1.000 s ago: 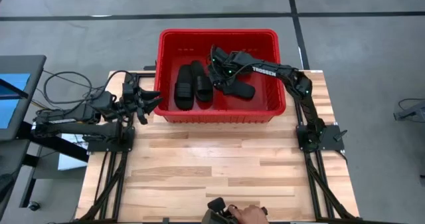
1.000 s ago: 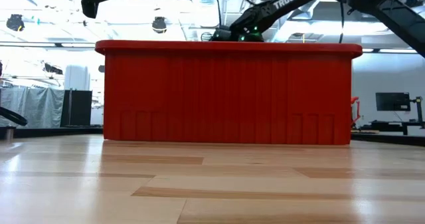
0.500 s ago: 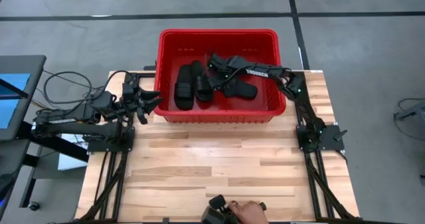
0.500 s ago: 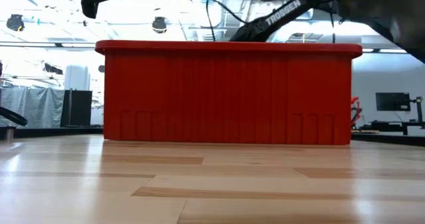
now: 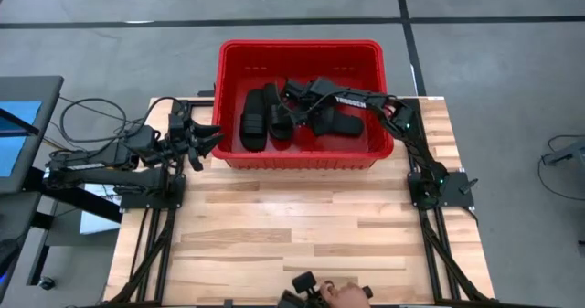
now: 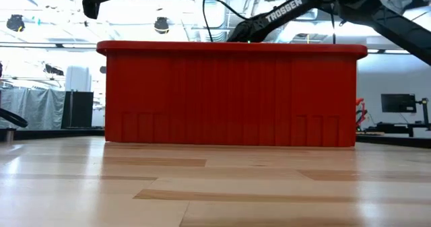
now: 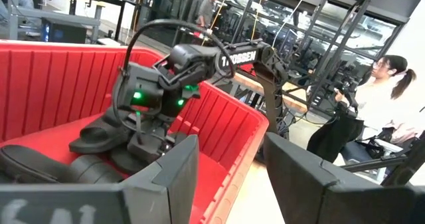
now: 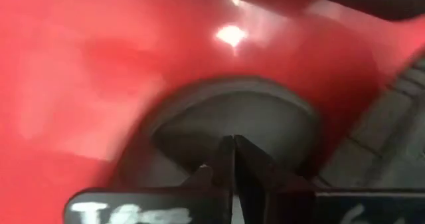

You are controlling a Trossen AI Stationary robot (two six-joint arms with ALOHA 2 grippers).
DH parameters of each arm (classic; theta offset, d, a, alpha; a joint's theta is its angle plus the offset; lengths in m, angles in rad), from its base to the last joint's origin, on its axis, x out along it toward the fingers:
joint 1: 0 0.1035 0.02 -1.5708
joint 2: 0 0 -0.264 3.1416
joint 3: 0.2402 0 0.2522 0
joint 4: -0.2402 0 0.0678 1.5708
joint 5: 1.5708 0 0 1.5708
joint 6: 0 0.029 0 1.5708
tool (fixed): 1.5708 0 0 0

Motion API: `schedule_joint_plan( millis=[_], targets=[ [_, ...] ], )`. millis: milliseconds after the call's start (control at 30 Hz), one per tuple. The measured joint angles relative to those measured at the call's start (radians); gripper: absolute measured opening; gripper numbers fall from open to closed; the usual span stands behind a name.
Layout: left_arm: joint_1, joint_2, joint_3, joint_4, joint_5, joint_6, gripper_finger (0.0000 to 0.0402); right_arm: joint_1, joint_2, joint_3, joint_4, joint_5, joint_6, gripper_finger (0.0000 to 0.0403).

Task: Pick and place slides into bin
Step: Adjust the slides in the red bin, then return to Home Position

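Note:
The red bin (image 5: 302, 157) stands at the table's far edge. Two black slides (image 5: 263, 116) lie side by side on its floor at the left, and a third (image 5: 343, 125) lies at the right. My right gripper (image 5: 297, 102) reaches down into the bin between them, shut over a fourth slide (image 8: 232, 117) just above the red floor. The left wrist view shows it too (image 7: 149, 141). In the low view the bin wall (image 6: 229, 95) hides it. My left gripper (image 5: 208, 139) is open and empty beside the bin's left wall (image 7: 229, 177). My right gripper's fingers (image 8: 226, 167) stand close together on a slide near its rounded end (image 8: 232, 127). They slant down from the table's right. The fingers hide the place of contact, so the part they hold cannot be told. The slide sits low over the bin's floor.
The bin takes up the far middle of the table, and the wooden top (image 5: 302, 226) lies in front of it. A person's hand (image 5: 343, 294) with a device is at the near edge. People (image 7: 382, 98) stand in the room beyond.
My right gripper has gone down deeper into the bin, its fingers a little toward the table's right. The arm has sunk lower over the rim. My left gripper has kept still.

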Motion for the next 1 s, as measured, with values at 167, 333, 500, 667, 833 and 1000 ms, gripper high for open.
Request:
schedule_joint_plan(
  millis=[167,333,500,667,833,1000],
  targets=[
    [0.000,0.000,0.000,0.000,0.008,0.000,0.0162,0.002,0.000,0.057,-0.093,-0.006,0.034,0.0000],
    [0.000,0.000,0.000,0.000,0.026,-0.012,0.0162,0.003,0.000,0.066,-0.191,-0.024,0.060,0.0000],
    [0.000,0.000,0.000,0.000,0.026,-0.013,0.0162,0.010,-0.001,0.068,-0.255,-0.032,0.095,0.0000],
    [0.000,0.000,0.000,-0.006,0.026,-0.013,0.0162,0.030,-0.059,0.067,-0.290,-0.017,0.104,0.0000],
    [0.000,0.000,0.000,-0.032,0.026,-0.013,0.0162,0.034,-0.164,0.067,-0.166,-0.012,0.103,0.0000],
    [0.000,0.000,0.000,-0.046,0.026,-0.013,0.0162,0.030,-0.282,0.067,0.048,0.000,0.166,0.0000]
  ],
)
